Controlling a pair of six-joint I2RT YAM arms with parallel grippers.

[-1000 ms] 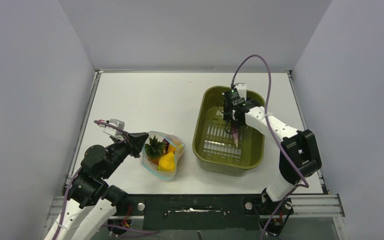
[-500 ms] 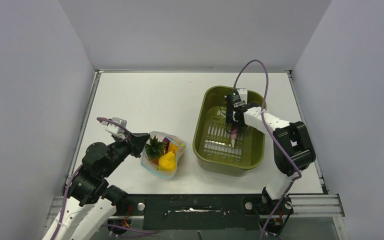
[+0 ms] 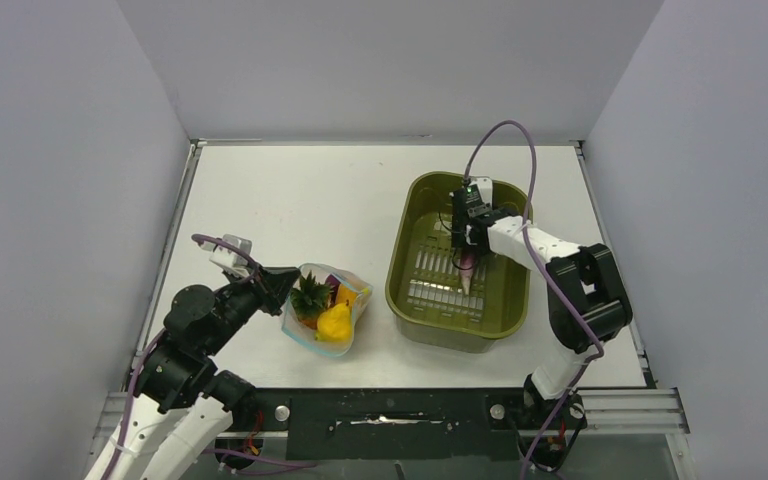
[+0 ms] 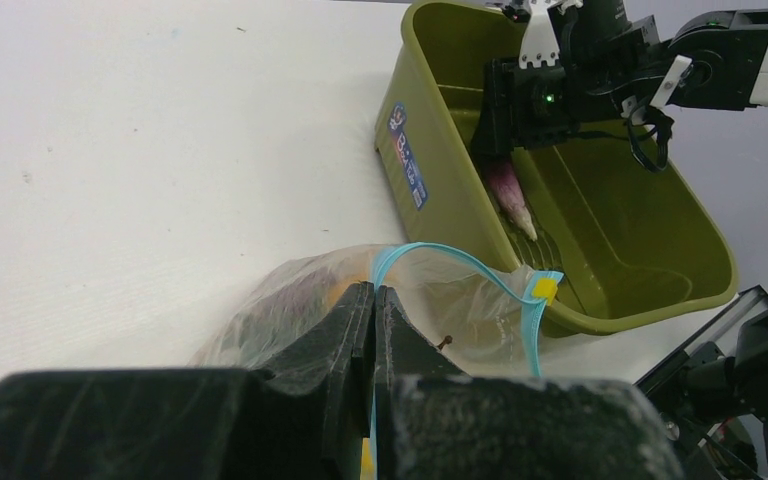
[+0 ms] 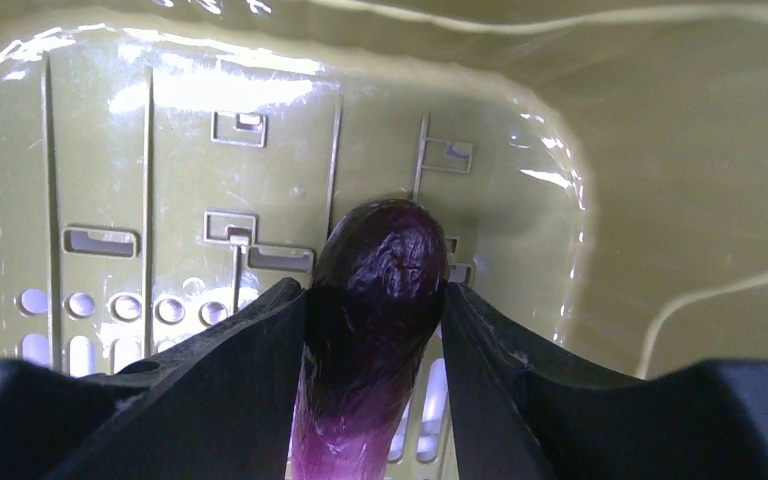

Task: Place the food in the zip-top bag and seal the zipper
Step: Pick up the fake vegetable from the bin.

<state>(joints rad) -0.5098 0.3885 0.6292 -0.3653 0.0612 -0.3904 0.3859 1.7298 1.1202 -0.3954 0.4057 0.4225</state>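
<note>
The clear zip-top bag (image 3: 325,308) lies on the white table, mouth open upward. Inside it show a yellow piece (image 3: 334,322), a green leafy top (image 3: 310,296) and an orange piece (image 3: 350,294). My left gripper (image 3: 285,284) is shut on the bag's rim, pinching the teal zipper strip (image 4: 460,262) at its near end (image 4: 373,290). A yellow slider (image 4: 543,289) sits at the strip's far end. My right gripper (image 3: 467,258) reaches down into the olive basin (image 3: 415,300) and is shut on a purple-pink piece (image 5: 380,270), which is held between both fingers (image 5: 375,295).
The olive-green basin (image 4: 660,230) with a slotted floor (image 5: 160,150) stands right of the bag, its wall close to the bag's mouth. The grey enclosure walls ring the table. The purple piece also shows in the left wrist view (image 4: 508,190).
My right arm's elbow has folded in and the wrist shifted slightly inside the basin, the purple piece still in its grip. The left gripper and bag have barely moved.
</note>
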